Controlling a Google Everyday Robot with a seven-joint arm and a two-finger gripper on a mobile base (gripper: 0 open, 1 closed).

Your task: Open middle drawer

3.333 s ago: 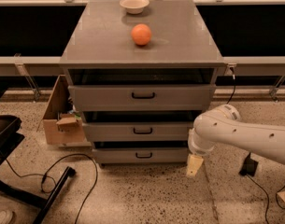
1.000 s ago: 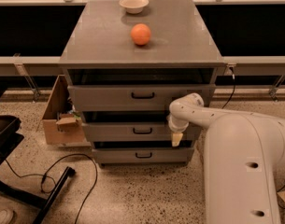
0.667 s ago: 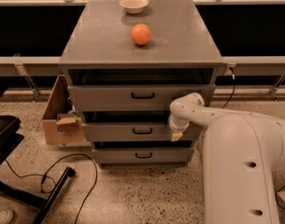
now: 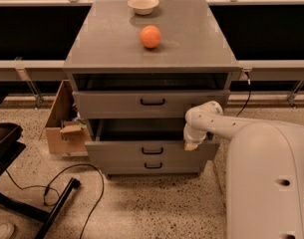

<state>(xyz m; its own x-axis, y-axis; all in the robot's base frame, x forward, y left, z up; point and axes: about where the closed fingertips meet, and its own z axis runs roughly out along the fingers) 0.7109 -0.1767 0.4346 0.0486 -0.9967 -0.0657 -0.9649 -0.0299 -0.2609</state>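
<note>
Smooth white arm [image 4: 263, 168] with cream-tipped claw [image 4: 190, 144] at the middle drawer [image 4: 126, 154]

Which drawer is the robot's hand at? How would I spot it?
Find the grey cabinet with the round orange fruit on top. Of its three stacked drawers, the middle grey drawer is second down. It sticks out farthest, and the robot's white hand is at its front's right top corner.
</note>
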